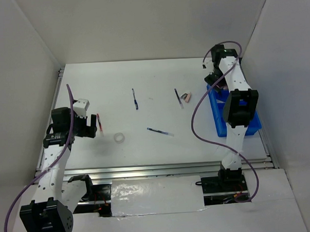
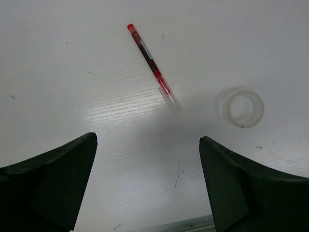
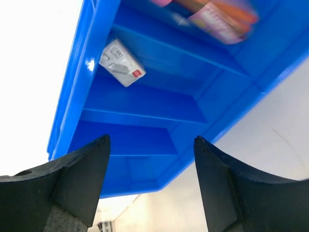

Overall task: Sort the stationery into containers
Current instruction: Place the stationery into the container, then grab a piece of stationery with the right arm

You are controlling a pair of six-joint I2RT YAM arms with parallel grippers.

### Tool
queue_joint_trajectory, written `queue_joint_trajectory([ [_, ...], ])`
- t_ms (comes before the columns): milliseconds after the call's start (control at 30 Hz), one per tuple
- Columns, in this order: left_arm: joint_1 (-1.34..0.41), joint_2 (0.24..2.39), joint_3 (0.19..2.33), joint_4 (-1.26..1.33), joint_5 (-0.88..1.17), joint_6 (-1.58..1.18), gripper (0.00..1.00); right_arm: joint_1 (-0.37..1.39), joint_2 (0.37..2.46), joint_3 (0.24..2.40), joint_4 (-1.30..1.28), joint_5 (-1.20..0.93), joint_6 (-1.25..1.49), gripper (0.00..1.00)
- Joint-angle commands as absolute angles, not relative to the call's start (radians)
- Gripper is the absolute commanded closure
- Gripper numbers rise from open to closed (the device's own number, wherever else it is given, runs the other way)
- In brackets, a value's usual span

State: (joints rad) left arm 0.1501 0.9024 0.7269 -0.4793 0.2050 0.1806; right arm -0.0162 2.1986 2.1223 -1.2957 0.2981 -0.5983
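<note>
Seemingly a drop-off: the right claw (image 3: pixel 150 162) hangs spread and empty over the blue bin (image 3: pixel 145 104), a blurred pink item (image 3: pixel 222 19) inside. The left claw (image 2: pixel 147 162), wide open, hovers near the red pen (image 2: pixel 149 63) on the tabletop (image 2: pixel 72 72); next it should stay where it is.

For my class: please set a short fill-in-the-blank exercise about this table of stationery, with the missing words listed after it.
1. The pen lying on the table near the tape ring is ____ in colour.
2. The bin in front of the right gripper is ____ in colour.
3. The left gripper holds nothing, and its jaws stand ____.
Missing words: red; blue; open.
</note>
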Motion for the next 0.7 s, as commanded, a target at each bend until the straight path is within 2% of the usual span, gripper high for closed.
queue_joint_trajectory([
  [0, 0.158, 0.908, 0.753, -0.453, 0.204, 0.181, 0.01, 0.032, 2.160, 2.282, -1.318, 0.258, -0.580, 0.24],
  [100, 0.155, 0.913, 0.755, -0.453, 0.199, 0.176, 0.01, 0.096, 2.112, 2.303, -1.299, 0.187, -0.581, 0.32],
  [200, 0.156, 0.916, 0.756, -0.453, 0.196, 0.173, 0.01, 0.181, 2.063, 2.220, -1.226, 0.150, -0.572, 0.53],
  [233, 0.158, 0.917, 0.756, -0.453, 0.195, 0.172, 0.01, 0.214, 2.062, 2.206, -1.200, 0.123, -0.539, 0.63],
  [300, 0.156, 0.917, 0.756, -0.449, 0.192, 0.167, 0.01, 0.236, 2.094, 2.215, -1.192, 0.092, -0.477, 0.70],
  [433, 0.156, 0.922, 0.756, -0.446, 0.179, 0.163, 0.01, 0.253, 2.193, 2.278, -1.178, -0.029, -0.268, 0.70],
  [667, 0.158, 0.939, 0.761, -0.440, 0.158, 0.146, 0.01, 0.275, 2.301, 2.267, -1.150, -0.029, -0.221, 0.71],
])
